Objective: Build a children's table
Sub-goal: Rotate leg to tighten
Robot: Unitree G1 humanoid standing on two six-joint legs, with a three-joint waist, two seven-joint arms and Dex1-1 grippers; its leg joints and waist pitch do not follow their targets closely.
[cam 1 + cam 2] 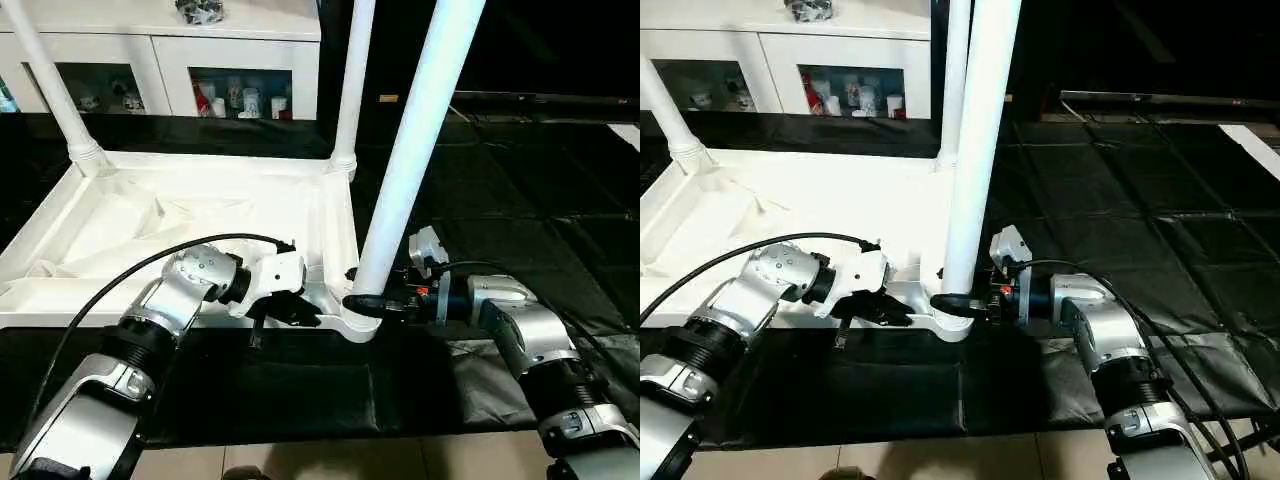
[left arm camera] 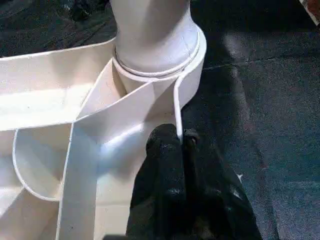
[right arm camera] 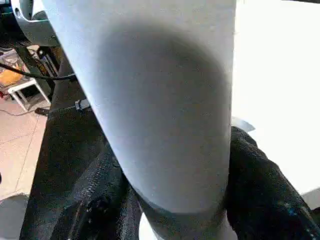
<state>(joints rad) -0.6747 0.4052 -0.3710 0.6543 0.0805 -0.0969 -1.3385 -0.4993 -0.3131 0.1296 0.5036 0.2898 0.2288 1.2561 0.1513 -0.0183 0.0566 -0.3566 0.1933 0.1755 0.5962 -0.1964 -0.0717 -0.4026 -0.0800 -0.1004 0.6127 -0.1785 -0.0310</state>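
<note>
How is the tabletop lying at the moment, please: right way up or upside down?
Upside down: the tabletop shows its ribbed underside, and the legs rise upward from its corner sockets.

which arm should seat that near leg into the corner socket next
Right, likely. The right gripper already has its jaws around the base of the near leg at the corner socket. The left gripper is shut on the tabletop rim beside it, steadying.
</note>
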